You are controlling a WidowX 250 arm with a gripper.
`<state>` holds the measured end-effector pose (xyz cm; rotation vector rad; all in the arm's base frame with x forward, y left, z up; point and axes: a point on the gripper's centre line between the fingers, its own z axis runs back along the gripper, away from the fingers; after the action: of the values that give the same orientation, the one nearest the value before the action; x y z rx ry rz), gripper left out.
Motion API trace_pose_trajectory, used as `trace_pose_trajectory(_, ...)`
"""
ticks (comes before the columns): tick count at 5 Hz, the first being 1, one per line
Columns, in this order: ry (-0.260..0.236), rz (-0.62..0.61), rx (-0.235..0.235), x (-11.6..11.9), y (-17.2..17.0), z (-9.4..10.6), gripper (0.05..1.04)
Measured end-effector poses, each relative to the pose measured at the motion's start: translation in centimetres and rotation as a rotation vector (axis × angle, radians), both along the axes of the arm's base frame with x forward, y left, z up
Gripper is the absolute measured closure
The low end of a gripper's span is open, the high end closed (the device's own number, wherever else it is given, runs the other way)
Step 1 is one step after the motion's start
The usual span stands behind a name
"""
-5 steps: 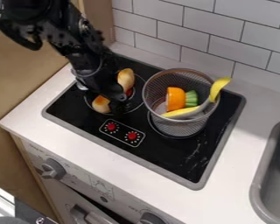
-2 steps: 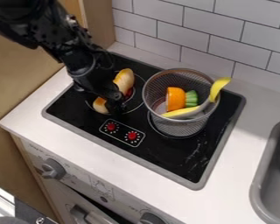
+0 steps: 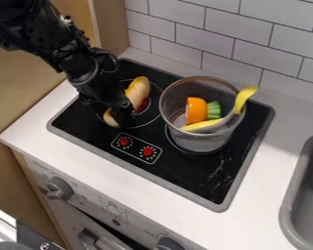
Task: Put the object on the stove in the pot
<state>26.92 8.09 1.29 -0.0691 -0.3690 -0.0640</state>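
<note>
Gripper (image 3: 123,116), now slightly further left over the bread (image 3: 139,89) on the stove (image 3: 185,173), seems poised for lifting it into the mesh pot (image 3: 199,142), though I can't tell whether it's clamped.

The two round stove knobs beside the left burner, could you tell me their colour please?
Red, shown best in the camera view.

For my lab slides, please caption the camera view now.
Black gripper over a bun-like toy on the stove, beside a mesh pot.
</note>
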Motion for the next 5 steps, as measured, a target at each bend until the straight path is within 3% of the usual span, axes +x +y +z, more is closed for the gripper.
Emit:
trace_pose_trajectory(1,0.026,0.007,-0.031,-0.4,-0.3,0.2,0.485)
trace_pose_trajectory(2,0.062,0.019,-0.091,-1.2,-0.6,0.5,0.485)
trace_pose_trajectory(3,0.091,0.039,-0.101,-1.2,-0.5,0.7,0.485)
trace_pose_trajectory(4,0.128,0.03,-0.055,-1.0,-0.8,1.7,0.485)
trace_pose_trajectory(5,0.147,0.034,0.025,-0.9,-1.0,3.7,0.485)
